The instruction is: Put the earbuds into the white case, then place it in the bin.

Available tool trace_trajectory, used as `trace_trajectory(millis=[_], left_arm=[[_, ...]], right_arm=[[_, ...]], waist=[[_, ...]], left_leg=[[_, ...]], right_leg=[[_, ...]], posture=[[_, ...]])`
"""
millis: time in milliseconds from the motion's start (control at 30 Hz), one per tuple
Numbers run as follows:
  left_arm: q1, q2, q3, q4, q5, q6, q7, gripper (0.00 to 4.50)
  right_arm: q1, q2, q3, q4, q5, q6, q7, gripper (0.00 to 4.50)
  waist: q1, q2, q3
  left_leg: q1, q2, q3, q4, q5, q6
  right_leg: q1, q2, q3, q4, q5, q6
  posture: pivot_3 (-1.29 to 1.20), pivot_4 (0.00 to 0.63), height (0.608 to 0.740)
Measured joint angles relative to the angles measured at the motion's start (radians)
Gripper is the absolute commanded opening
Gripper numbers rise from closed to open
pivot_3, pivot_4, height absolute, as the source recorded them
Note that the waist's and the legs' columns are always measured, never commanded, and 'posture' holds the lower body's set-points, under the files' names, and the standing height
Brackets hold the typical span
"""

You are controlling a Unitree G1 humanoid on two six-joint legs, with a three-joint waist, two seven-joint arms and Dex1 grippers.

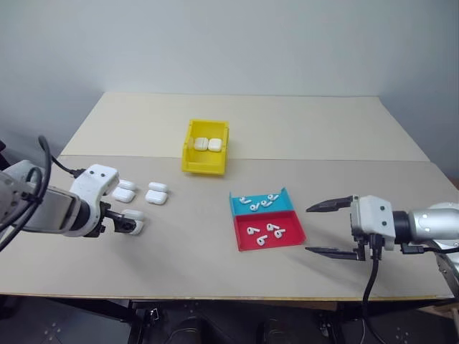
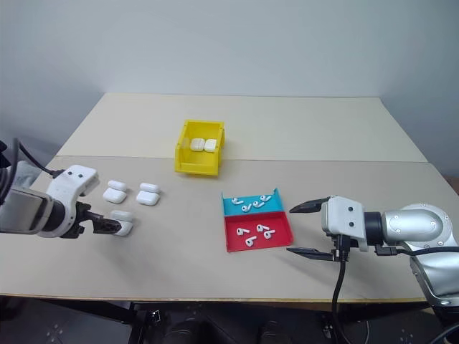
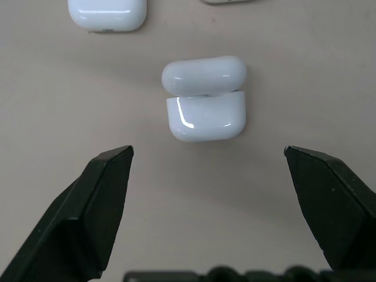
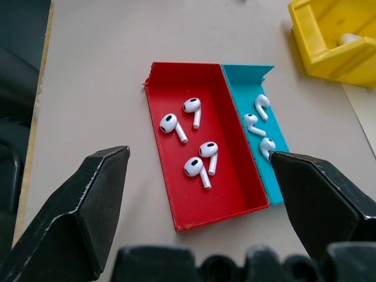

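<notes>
White case (image 3: 204, 98) between spread left fingers (image 3: 97, 200); right fingers (image 4: 88, 200) spread beside red tray (image 4: 202, 158).

- The bin (image 1: 206, 156) sits near the middle of the table (image 1: 344, 129), with two cases in it.
- Two trays lie side by side toward the front edge, right of the bin: the far tray (image 1: 259, 203) and the near tray (image 1: 270, 232), both holding earbuds (image 1: 272, 229).
- Loose cases lie toward the left edge; the white case (image 1: 134, 214) is nearest the front, others (image 1: 156, 192) behind it.
</notes>
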State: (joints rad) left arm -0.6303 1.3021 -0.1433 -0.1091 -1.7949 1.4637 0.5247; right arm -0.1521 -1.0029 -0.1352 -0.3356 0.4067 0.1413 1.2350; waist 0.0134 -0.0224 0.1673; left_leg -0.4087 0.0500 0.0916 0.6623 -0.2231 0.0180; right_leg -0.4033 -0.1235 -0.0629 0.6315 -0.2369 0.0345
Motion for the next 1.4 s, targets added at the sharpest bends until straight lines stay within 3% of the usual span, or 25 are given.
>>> trace_trajectory(millis=[167,767,1200,1300,1400], left_arm=[[-0.024,-0.051,-0.043,0.041,-0.004,-0.020,0.046,4.50],[-0.078,-0.280,-0.026,0.165,0.294,0.098,-0.005,4.50],[-0.076,-0.345,0.039,0.162,0.480,0.147,-0.120,4.50],[-0.070,-0.345,0.043,0.156,0.496,0.147,-0.146,3.94],[-0.065,-0.345,0.042,0.145,0.502,0.148,-0.166,3.01]], right_arm=[[-0.001,-0.015,-0.005,0.000,0.009,0.020,0.002,4.44],[0.017,-0.031,-0.037,-0.019,0.009,0.059,0.000,4.44],[0.017,-0.031,-0.036,-0.025,0.009,0.067,-0.009,4.44],[0.017,-0.031,-0.036,-0.026,0.008,0.068,-0.015,4.50],[0.016,-0.030,-0.036,-0.026,0.008,0.068,-0.018,4.50]], waist=[[0.000,0.000,0.000],[0.000,-0.001,0.000],[0.000,-0.001,0.000],[0.000,-0.001,0.000],[0.000,-0.001,0.000]], left_leg=[[0.000,0.000,0.000,0.000,0.000,-0.001],[-0.001,-0.001,0.000,0.000,0.003,-0.005],[0.000,-0.001,0.000,0.000,0.003,-0.005],[0.000,-0.001,0.000,0.000,0.003,-0.005],[0.000,0.000,0.000,0.000,0.003,-0.005]], right_leg=[[0.000,0.000,0.000,0.000,0.000,0.000],[0.000,0.000,-0.001,0.000,0.000,0.000],[0.000,0.000,-0.001,0.000,0.000,0.000],[0.000,0.000,-0.001,0.000,0.000,0.000],[0.000,0.000,-0.001,0.000,0.000,0.000]], posture=[[0.00,0.150,0.740],[0.00,0.150,0.740],[0.00,0.150,0.740],[0.00,0.150,0.740],[0.00,0.150,0.740]])
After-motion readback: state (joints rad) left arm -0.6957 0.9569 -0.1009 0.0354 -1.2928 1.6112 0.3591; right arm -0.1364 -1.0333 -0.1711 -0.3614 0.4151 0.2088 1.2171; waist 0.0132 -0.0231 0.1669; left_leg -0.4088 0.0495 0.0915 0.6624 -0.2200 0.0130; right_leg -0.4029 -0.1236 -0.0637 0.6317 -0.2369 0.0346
